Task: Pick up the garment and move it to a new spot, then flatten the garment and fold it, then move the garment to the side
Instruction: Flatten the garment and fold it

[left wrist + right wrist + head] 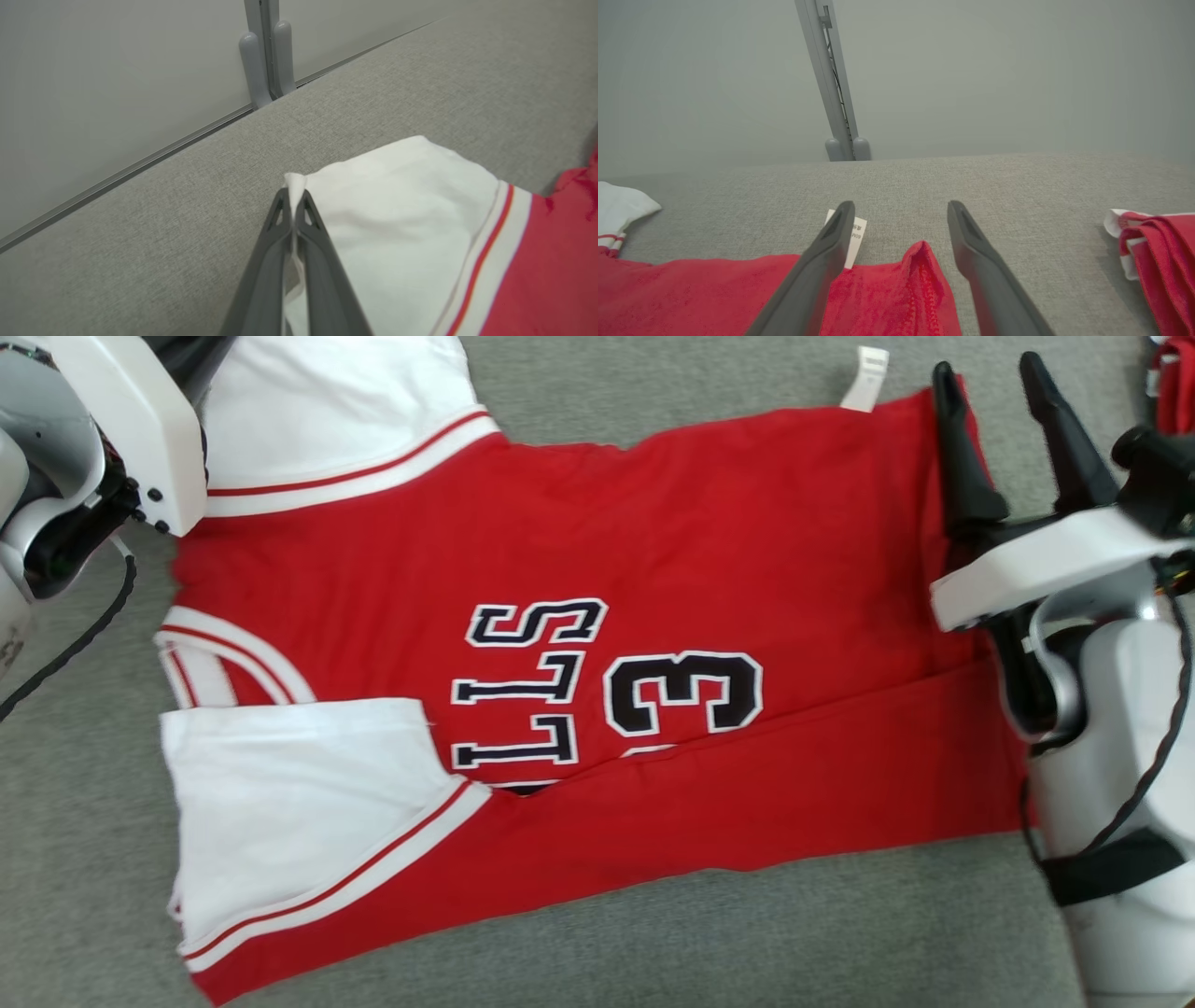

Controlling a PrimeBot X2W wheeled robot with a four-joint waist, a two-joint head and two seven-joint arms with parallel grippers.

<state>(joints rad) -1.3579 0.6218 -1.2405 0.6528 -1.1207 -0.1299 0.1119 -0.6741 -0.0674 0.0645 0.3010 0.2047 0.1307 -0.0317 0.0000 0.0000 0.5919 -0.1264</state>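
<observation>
The garment [597, 569] is a red jersey with white sleeves and black lettering, spread on the grey fabric surface with its near edge folded over. In the left wrist view my left gripper [293, 196] is shut on the corner of the far white sleeve [402, 219]. In the head view that arm's dark fingers show beside its pale wrist [121, 429], at the top edge. My right gripper [988, 371] stands open at the garment's right end. Its fingers straddle a raised fold of the red hem [920, 266] in the right wrist view, right gripper [900, 209] empty.
A white label [865, 378] sticks out from the hem beside the right gripper. Another red and white cloth [1153, 242] lies further right. A grey wall with an upright post [264, 56] runs along the surface's far edge.
</observation>
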